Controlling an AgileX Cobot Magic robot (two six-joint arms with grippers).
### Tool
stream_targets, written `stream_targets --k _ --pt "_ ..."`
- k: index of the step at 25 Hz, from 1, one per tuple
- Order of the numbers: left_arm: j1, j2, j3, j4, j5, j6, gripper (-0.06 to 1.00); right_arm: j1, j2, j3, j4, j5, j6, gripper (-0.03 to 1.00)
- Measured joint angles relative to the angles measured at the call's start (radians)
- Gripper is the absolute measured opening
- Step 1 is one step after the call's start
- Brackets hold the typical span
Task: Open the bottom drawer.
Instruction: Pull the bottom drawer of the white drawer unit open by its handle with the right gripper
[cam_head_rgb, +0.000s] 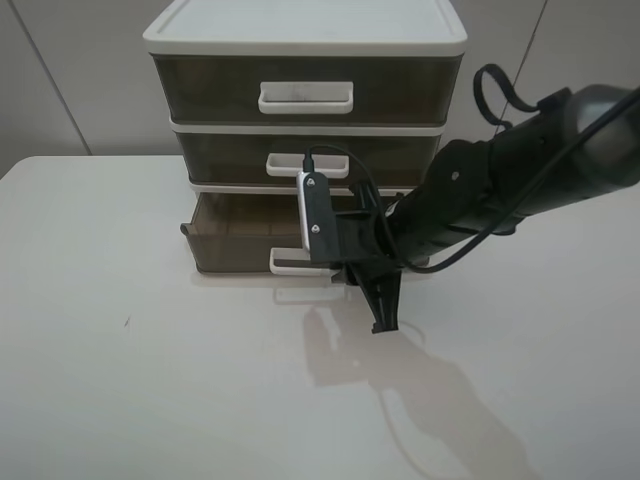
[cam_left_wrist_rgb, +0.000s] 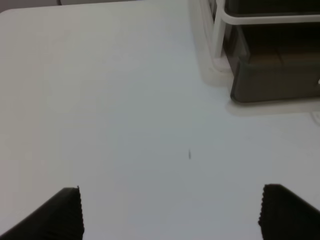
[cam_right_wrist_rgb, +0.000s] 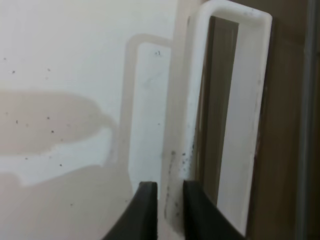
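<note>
The bottom drawer (cam_head_rgb: 235, 235) is the lowest of three smoky brown drawers in a white-framed unit (cam_head_rgb: 305, 25). It stands pulled out a little past the frame. Its white loop handle (cam_head_rgb: 292, 262) faces the front. My right gripper (cam_head_rgb: 335, 265) reaches in from the right and is shut on the right end of that handle. In the right wrist view the two dark fingertips (cam_right_wrist_rgb: 145, 210) pinch the handle's outer bar (cam_right_wrist_rgb: 252, 100). My left gripper (cam_left_wrist_rgb: 170, 215) is open and empty over bare table, left of the drawer's corner (cam_left_wrist_rgb: 275, 75).
The middle drawer (cam_head_rgb: 230, 160) and the top drawer (cam_head_rgb: 210, 90) are shut, each with a white handle. The unit stands at the back of a white table (cam_head_rgb: 150, 380). My right arm (cam_head_rgb: 520, 170) crosses from the right, with its cables.
</note>
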Motion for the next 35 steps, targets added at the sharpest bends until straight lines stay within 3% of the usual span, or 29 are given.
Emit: stream_targets --k 17,35 --pt "0.0 0.0 0.0 0.0 0.0 0.0 0.72 0.0 -0.009 0.0 -0.018 0.049 0.074 0.03" --pt "0.0 0.0 0.0 0.0 0.0 0.0 0.72 -0.001 -0.014 -0.006 -0.014 0.112 0.078 0.03"
